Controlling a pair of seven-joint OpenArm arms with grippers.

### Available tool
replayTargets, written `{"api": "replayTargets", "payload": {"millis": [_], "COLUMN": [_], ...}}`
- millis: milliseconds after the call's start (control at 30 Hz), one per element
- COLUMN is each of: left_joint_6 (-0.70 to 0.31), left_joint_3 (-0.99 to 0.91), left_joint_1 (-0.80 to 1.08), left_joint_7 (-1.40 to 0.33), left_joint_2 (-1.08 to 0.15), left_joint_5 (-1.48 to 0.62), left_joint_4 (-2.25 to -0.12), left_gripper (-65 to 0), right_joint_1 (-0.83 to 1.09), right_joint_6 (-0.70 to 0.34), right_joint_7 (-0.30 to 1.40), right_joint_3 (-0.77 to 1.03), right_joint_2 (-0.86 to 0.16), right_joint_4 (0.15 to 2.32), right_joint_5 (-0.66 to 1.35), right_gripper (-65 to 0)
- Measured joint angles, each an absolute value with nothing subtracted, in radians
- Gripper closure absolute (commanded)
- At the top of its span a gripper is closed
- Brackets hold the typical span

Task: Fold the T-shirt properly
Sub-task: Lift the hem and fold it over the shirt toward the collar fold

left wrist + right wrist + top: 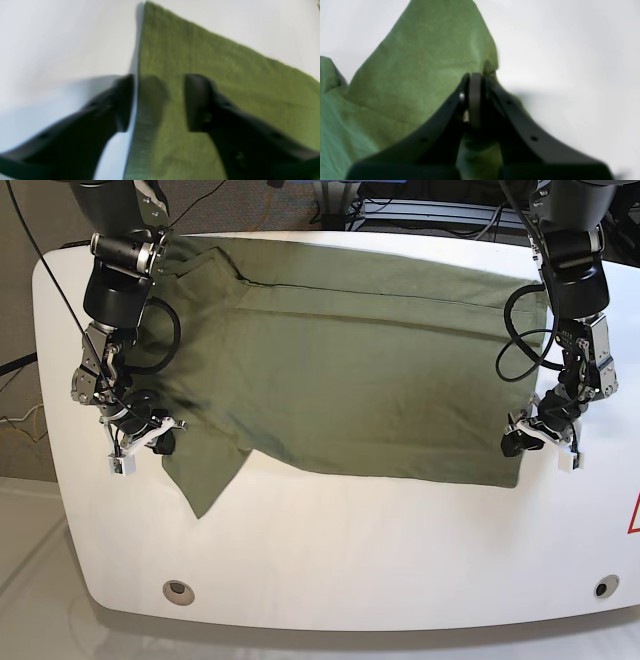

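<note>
The olive T-shirt [370, 370], folded lengthwise, lies flat across the white counter [330, 560]. It looks light, limp and non-slippery, best taken by pinching corners or hems. The right hand [475, 82] is clamped on a sleeve-side edge; the left hand [158, 100] stands apart astride the hem edge.

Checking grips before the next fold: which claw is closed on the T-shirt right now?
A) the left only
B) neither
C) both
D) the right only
D: the right claw is pinched shut on an edge of the T-shirt, while the left claw stands open over the cloth's edge, gripping nothing.
</note>
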State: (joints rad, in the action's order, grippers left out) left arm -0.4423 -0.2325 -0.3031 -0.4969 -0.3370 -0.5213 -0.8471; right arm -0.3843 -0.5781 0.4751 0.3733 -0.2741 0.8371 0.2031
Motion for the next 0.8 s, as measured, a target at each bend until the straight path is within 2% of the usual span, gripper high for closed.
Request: {"api": "replayTargets", "payload": {"millis": [33, 100, 167, 400, 500, 800], "left_joint_6": [-0.442, -0.443, -0.445, -0.448, -0.453, -0.46], "left_joint_3": [-0.233, -0.233, -0.236, -0.236, -0.234, -0.25], "left_joint_1": [-0.304, -0.306, -0.309, -0.308, -0.3, -0.25], "left_joint_7": [-0.496, -0.498, -0.513, -0.529, -0.534, -0.586], "left_joint_2": [-0.337, -0.338, -0.339, -0.34, -0.34, -0.341], "left_joint_5": [-0.522, -0.521, -0.516, -0.508, -0.509, -0.512], "left_joint_4": [-0.847, -0.847, -0.846, -0.841, -0.85, -0.942], "left_gripper": [-23.3, -4.9, 0.0, 0.0, 0.0, 0.0], "right_joint_1": [-0.384, -0.384, -0.381, -0.358, -0.318, -0.255], "right_joint_6": [-0.581, -0.589, -0.594, -0.604, -0.624, -0.625], "right_joint_7": [0.475, 0.48, 0.507, 0.599, 0.738, 0.784], "right_joint_3": [0.373, 0.373, 0.37, 0.366, 0.367, 0.366], "right_joint_2": [-0.274, -0.274, -0.274, -0.268, -0.266, -0.267], "right_joint_4": [0.839, 0.852, 0.868, 0.957, 1.09, 1.296], "right_joint_5": [0.203, 0.203, 0.201, 0.194, 0.197, 0.215], "right_gripper": [0.0, 0.0, 0.0, 0.0, 0.0, 0.0]}}
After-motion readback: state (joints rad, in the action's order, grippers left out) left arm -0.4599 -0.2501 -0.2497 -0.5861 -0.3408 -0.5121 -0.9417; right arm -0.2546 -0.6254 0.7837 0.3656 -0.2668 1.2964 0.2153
